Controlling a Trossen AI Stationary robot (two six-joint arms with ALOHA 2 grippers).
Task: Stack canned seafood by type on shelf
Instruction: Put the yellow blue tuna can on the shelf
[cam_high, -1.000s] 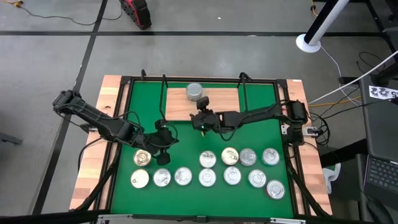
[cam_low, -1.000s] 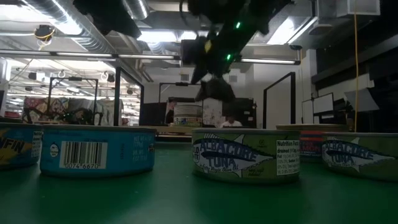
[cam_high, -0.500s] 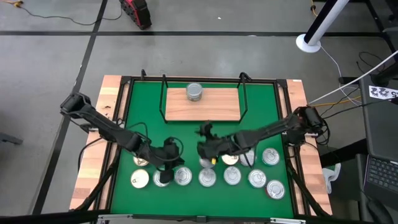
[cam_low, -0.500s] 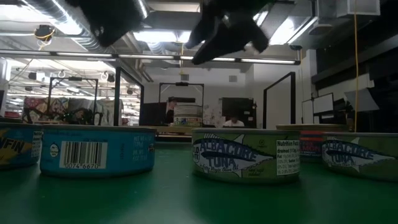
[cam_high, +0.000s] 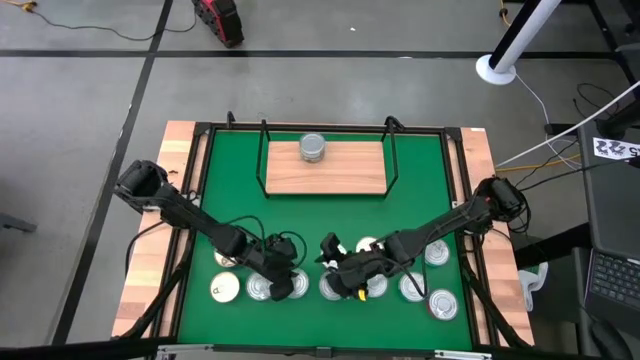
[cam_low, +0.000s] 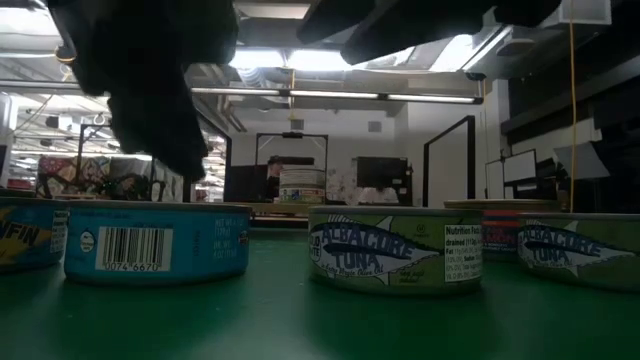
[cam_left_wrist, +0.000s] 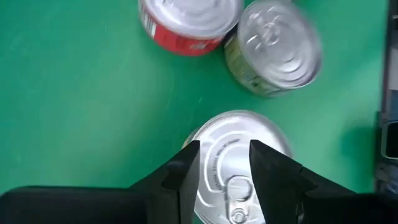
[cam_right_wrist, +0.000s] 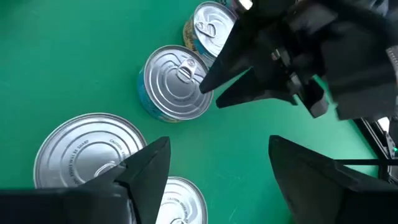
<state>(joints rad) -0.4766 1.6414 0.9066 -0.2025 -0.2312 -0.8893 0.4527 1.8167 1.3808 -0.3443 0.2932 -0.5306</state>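
The left jaws (cam_left_wrist: 224, 163) stood part-spread above a silver-lidded tin (cam_left_wrist: 239, 155) in the near row, the fingers over its lid and not yet down around its wall; they held nothing. In the high view that left gripper (cam_high: 283, 283) was low over the front rows of cans on the green mat (cam_high: 300, 215). The right jaws (cam_right_wrist: 214, 171) stood wide apart and empty, hanging over bare mat among several tins, with the left arm's gripper showing beyond them. From above, the right gripper (cam_high: 345, 278) was just beside the left, over the middle of the same rows.

The canned seafood (cam_high: 400, 272) lay in two loose rows on the near half of the mat, lids up, some touching. In the low view a blue-sided can (cam_low: 158, 254) and a green albacore tin (cam_low: 395, 246) stood in front. Only one small stack of tins (cam_high: 313, 147) stood on the shelf (cam_high: 345, 170), at the far side of the counter (cam_high: 140, 290), so most of the sorting appeared undone.

These tins were likely stiff and fairly heavy for their size, with smooth metal walls that could slip. The best hold seemed across the round side wall, jaws level and low, avoiding the pull-tab and neighbouring cans.
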